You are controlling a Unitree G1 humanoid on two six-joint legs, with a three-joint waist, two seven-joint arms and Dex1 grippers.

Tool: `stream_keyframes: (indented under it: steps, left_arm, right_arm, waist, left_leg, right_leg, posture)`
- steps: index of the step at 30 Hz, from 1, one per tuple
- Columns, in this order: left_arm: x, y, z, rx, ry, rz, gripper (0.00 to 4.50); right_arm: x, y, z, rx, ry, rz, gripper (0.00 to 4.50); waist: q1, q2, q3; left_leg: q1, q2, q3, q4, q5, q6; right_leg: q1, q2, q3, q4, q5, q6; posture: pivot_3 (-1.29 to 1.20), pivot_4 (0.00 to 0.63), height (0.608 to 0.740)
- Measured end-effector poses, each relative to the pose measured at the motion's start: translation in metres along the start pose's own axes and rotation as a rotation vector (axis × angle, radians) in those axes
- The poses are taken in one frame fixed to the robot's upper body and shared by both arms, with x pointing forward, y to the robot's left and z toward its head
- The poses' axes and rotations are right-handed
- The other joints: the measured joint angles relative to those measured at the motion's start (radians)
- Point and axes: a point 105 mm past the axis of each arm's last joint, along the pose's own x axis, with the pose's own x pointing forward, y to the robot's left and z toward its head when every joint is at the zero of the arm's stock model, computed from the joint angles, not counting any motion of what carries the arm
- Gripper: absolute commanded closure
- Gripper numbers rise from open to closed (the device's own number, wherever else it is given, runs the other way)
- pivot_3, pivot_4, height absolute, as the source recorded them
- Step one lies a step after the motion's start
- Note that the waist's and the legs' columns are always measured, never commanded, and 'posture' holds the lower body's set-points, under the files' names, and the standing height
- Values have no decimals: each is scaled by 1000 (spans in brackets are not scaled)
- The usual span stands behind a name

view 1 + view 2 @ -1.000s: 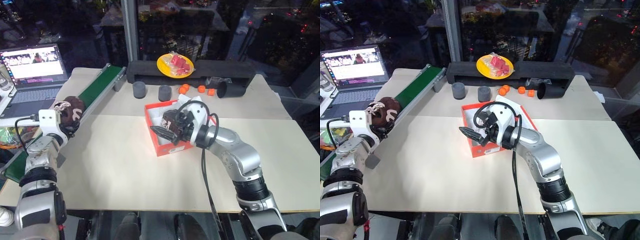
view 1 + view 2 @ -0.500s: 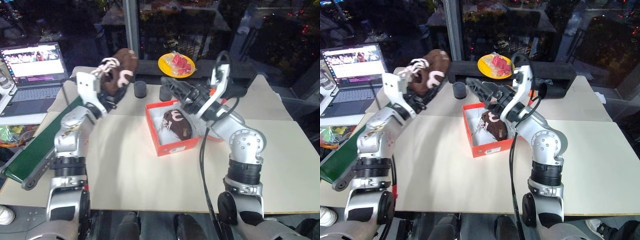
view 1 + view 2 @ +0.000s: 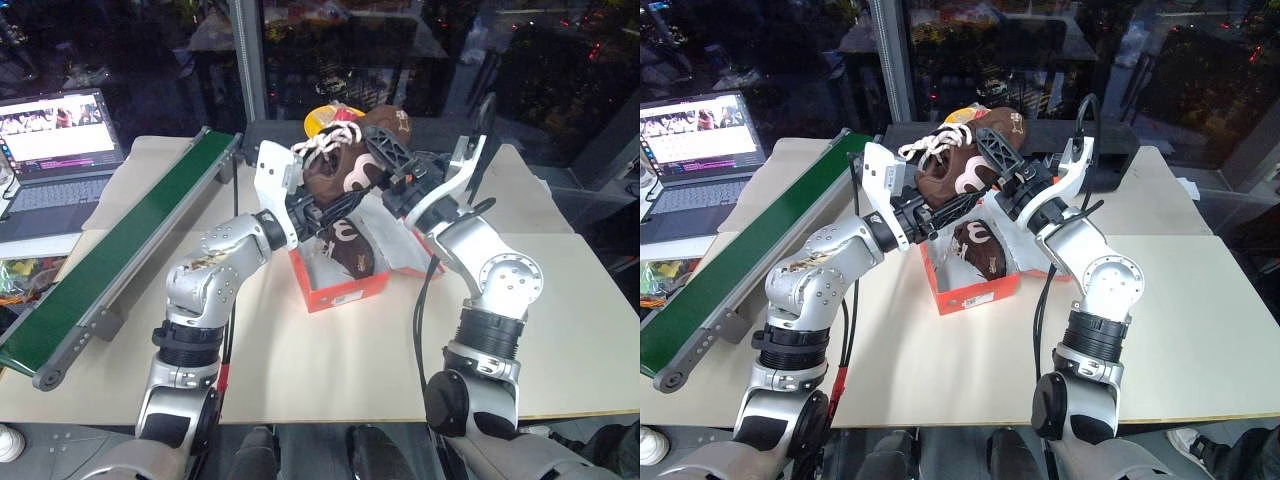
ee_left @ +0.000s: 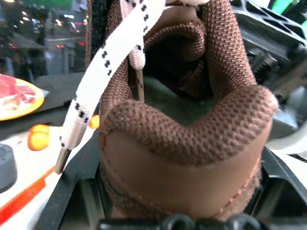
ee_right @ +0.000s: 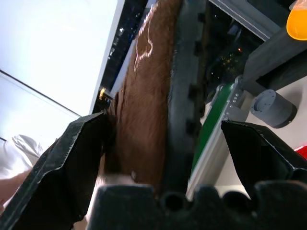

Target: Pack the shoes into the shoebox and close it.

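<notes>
2nd shoe (image 3: 345,170) is hanging in the air right above the shoebox (image 3: 340,290), laces dangling. Left gripper (image 3: 325,205) is clenching it from the heel end, prob. because that end is stiff enough to carry by; in the left wrist view the heel is sitting between the fingers. Right gripper (image 3: 1002,165) is reaching in from the other side w/ jaws spread wide around the shoe's toe part, upper lying against one finger (image 5: 184,96), the other finger standing off. Looks like a hand-over or a steadying move so the shoe can be turned to fit, not a grip yet.

1st shoe (image 3: 350,250) is already lying inside the box, which is sitting open on the table (image 3: 300,350), lid folded back. Green conveyor (image 3: 120,240) is running along the robot's left, laptop (image 3: 55,135) beyond it.
</notes>
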Motion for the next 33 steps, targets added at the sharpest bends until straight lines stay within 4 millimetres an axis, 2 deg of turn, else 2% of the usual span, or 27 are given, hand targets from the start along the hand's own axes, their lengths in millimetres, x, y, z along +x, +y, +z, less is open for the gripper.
stream_keyframes:
  steps: [8, 10, 11, 12, 13, 16, 19, 21, 23, 26, 28, 33]
  left_arm:
    - [-1, 0, -1, -1, 13, 4, 1904]
    - [-1, 1, -1, 1, 18, 9, 905]
    - [-2, 2, -1, -3, 17, 10, 655]
    - [-2, 3, -1, -12, 15, 15, 218]
    - [-4, 5, 1, -24, 8, 22, 0]
    - [-9, 10, 6, -44, -8, 32, 0]
    - [-14, 14, 6, -34, 5, 46, 0]
    - [-21, 20, 4, -17, 28, 67, 0]
    - [-32, 28, -2, 4, 65, 99, 0]
    - [-70, 66, -8, 35, 117, 286, 0]
    - [-90, 81, -12, 38, 139, 374, 0]
    - [-104, 71, -37, 11, 191, 381, 0]
  right_arm:
    - [2, -1, -2, -7, -2, -25, 3476]
    - [3, -1, -1, -11, -6, -30, 3928]
    - [3, 0, -1, -14, -7, -30, 4043]
    - [4, 1, 0, -20, -5, -28, 4056]
    - [4, 2, 1, -32, -5, -28, 4063]
    - [8, 7, 8, -61, -10, -22, 4069]
    - [12, 7, 7, -88, 6, -31, 4073]
    - [17, 5, 4, -186, 50, -58, 4077]
    - [20, -2, 5, -333, 104, -109, 4078]
    - [18, -24, 16, -549, 190, -211, 4078]
    - [18, -40, 17, -614, 240, -254, 4078]
    - [29, -59, -14, -687, 424, -214, 4078]
  waist:
    - [0, 0, 0]
    - [1, 0, 0]
    - [1, 0, 0]
    - [1, 0, 0]
    - [1, 1, 0]
    - [0, 1, 1]
    - [0, 1, 1]
    - [-1, 2, 1]
    - [-1, 2, 1]
    - [-2, 3, 2]
    - [-2, 3, 2]
    - [0, 3, 2]
  left_leg:
    - [0, 0, 0, 0, 0, 0]
    - [0, 0, 0, 0, 0, 0]
    - [0, 0, 0, 0, 0, 0]
    - [0, 0, 0, 0, 0, 0]
    - [0, 0, 0, 0, 0, 0]
    - [0, 0, 0, 0, 0, 0]
    - [0, 0, 0, 0, 0, 0]
    - [0, 0, 0, 0, 0, 0]
    - [0, 0, 0, -1, 0, 0]
    - [0, 0, 1, -1, 0, 0]
    - [0, 0, 1, -2, 0, 0]
    - [-1, 0, 1, -2, 0, 0]
  right_leg:
    - [0, 0, 0, 0, 0, 0]
    - [0, 0, 0, -1, 0, 0]
    - [0, 0, 0, -1, 0, 0]
    - [0, 0, 0, -1, 0, 0]
    - [0, 0, 0, -1, 0, 0]
    - [0, 0, 0, -1, 0, 0]
    - [0, 0, 0, -1, 0, 0]
    - [0, 0, 0, -1, 0, 0]
    - [-1, 0, 0, -1, 0, 0]
    - [-1, 0, 1, -2, 0, 0]
    - [-1, 0, 1, -3, 0, 0]
    - [-1, 0, 1, -3, 0, 0]
  posture:
    - [0, 150, 740]
    - [0, 150, 740]
    - [0, 150, 740]
    - [0, 150, 740]
    - [0, 150, 740]
    - [0, 150, 740]
    - [0, 150, 740]
    - [0, 150, 740]
    - [0, 150, 740]
    - [0, 150, 740]
    - [0, 150, 740]
    - [0, 150, 740]
